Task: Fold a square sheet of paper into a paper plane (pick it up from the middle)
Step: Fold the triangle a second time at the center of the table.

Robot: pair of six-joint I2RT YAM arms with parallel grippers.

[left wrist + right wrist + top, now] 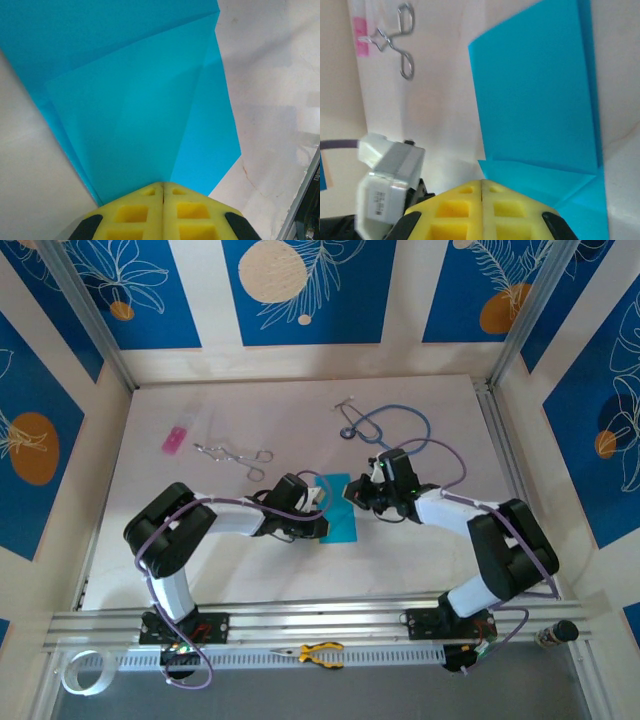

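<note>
Nearest, pliers (321, 653) lie well short of the paper (340, 522), which is creased and partly folded. The left gripper (322, 523) meets the paper's left edge, fingers pressed together. The right gripper (353, 496) is at its right edge, fingers likewise together. Whether either pinches the paper I cannot tell. Beyond the paper lie forceps (236, 456) to the left and a stethoscope (386, 430) to the right.

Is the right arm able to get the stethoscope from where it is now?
Probably yes. The stethoscope lies just beyond the right arm, with nothing between them. But its fingers are shut, tips at the blue paper, so they'd have to open first.
</note>
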